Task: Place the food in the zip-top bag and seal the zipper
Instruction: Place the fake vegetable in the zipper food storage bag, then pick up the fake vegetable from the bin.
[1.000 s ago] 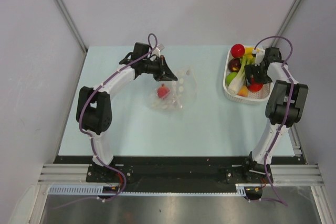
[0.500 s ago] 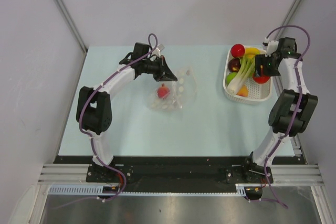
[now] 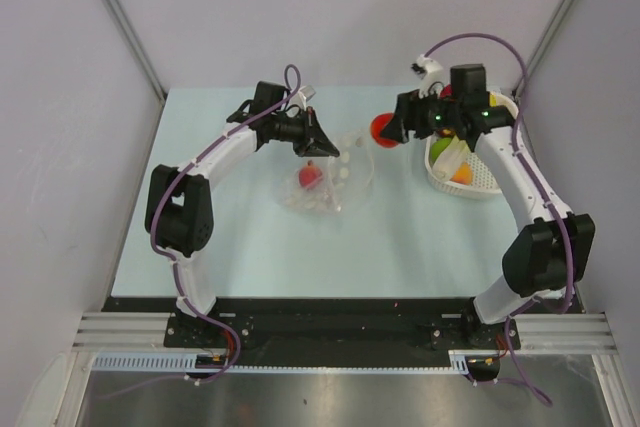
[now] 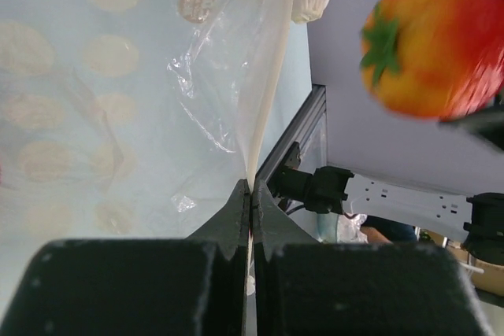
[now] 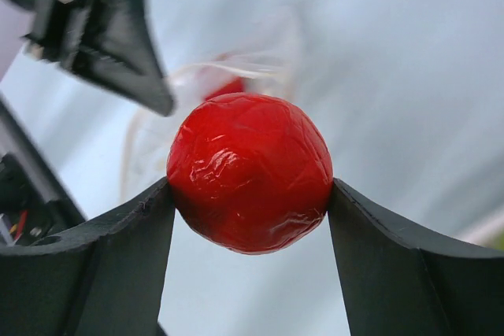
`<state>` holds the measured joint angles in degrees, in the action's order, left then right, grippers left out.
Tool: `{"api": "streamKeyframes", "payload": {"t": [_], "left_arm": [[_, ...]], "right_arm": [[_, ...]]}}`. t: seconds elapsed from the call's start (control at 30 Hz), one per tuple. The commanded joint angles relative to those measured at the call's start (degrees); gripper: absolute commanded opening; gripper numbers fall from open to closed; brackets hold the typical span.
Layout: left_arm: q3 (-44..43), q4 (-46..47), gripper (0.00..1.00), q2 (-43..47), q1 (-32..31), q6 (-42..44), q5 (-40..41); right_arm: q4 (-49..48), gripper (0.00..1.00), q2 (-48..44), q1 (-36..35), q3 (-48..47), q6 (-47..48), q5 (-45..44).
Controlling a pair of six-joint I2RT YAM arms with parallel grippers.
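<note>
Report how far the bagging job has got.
Done: one red fruit lies inside the zip-top bag. In hand: the right end effector carries a second red fruit between the basket and the bag, while the left end effector pinches the bag's raised edge. Left: dropping this fruit in, bagging the remaining food from the basket, then sealing.

Glossy red fruit (image 5: 249, 171); clear bag (image 3: 350, 165) dotted white; white basket (image 3: 472, 190).
</note>
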<state>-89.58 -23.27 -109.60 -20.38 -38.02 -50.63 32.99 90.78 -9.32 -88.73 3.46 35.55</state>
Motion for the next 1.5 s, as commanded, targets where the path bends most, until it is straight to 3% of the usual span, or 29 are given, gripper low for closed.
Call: {"api": "streamKeyframes", "payload": {"t": [0.0, 0.3, 0.37, 0.47, 0.5, 0.73, 0.97, 1.2, 1.47], "left_arm": [[-2.09, 2.26, 0.00, 3.43, 0.08, -2.23, -3.95], [-0.33, 7.71, 0.00, 5.28, 0.08, -9.61, -8.34], [0.11, 10.33, 0.00, 5.45, 0.08, -11.36, -9.22], [0.99, 14.46, 0.00, 5.63, 0.08, -15.41, -9.93], [0.81, 14.83, 0.00, 5.54, 0.08, -16.11, -10.10], [-0.86, 15.53, 0.00, 3.96, 0.08, -17.09, -10.63], [-4.01, 14.13, 0.00, 2.03, 0.08, -15.43, -10.02], [-5.69, 9.91, 0.00, 0.35, 0.25, -10.85, -8.00], [-5.43, 6.22, 0.00, 0.35, 0.96, -6.54, -6.15]], "right_arm": [[-10.13, 0.43, -0.53, -6.48, 2.59, -4.52, 4.61], [-8.38, 0.45, 3.61, -13.00, 2.07, -1.00, -1.09], [-7.77, 0.56, 3.88, -13.09, 1.98, -0.39, -0.84], [-6.98, 0.94, 3.96, -13.35, 1.11, -1.00, -0.13], [-6.98, 0.99, 3.96, -13.09, 0.58, -2.22, 0.30], [-11.45, 1.00, 5.63, -1.41, -5.49, -8.64, 4.18], [-21.11, 1.00, 12.21, 10.80, -9.35, -6.55, -9.95], [-25.08, 1.00, 25.91, 13.80, -17.97, -5.40, -18.93], [-27.28, 1.00, 33.75, 13.89, -21.66, -1.28, -22.72]]}}
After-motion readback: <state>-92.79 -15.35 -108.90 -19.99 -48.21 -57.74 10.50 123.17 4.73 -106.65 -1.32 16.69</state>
